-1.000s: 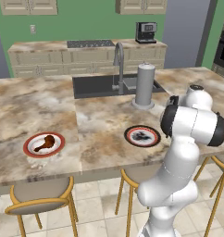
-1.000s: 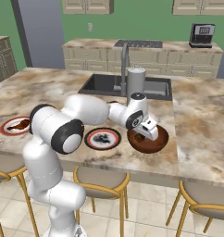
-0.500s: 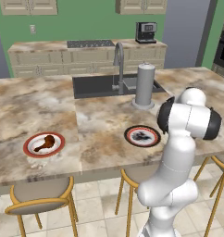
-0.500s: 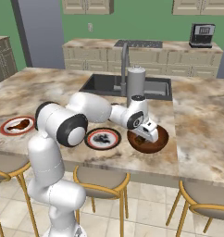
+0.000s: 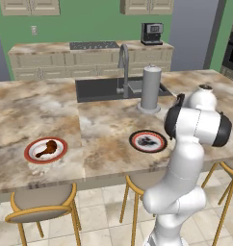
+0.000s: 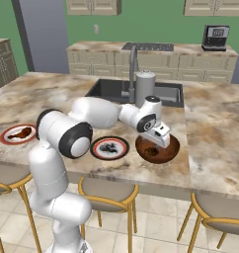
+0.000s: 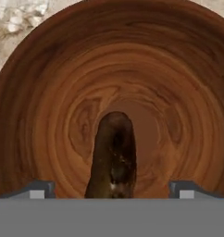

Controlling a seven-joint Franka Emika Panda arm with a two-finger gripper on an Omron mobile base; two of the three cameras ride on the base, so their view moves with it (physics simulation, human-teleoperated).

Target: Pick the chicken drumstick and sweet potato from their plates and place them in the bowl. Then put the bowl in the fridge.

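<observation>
Your gripper (image 6: 158, 142) hangs just over the bowl (image 6: 172, 147), pointing down into it, because this is the drop-off for the first piece of food. In the hand view the fingers (image 7: 38, 189) stand spread wide, each tip well apart from the dark lump between them, so nothing is pinched. That lump is the sweet potato (image 7: 112, 156); it lies inside the bowl, near the middle of the wood-grained floor, and I judge it released, not held. The black-rimmed plate (image 6: 109, 147) just beside the bowl carries only its dark centre pattern, which fits the potato having come from there. The chicken drumstick (image 5: 46, 147) lies on the red-rimmed plate (image 5: 33, 157), well apart from the bowl, toward the near left corner of the worktop (image 5: 104, 125), so that piece is not yet done. Both plates and the bowl sit along the near edge, above the row of stools (image 5: 39, 204). The worktop is a marbled beige island with a dark sink (image 5: 99, 88), a tall faucet (image 5: 123, 67) and a grey steel canister (image 5: 150, 88) toward its far edge. Behind stand a green wall, cream cabinets, a cooktop (image 5: 93, 45) and a coffee machine (image 5: 152, 33) on the back counter. A tall grey panel (image 5: 193, 33) rises at the far right, possibly the fridge; you cannot tell for sure.
</observation>
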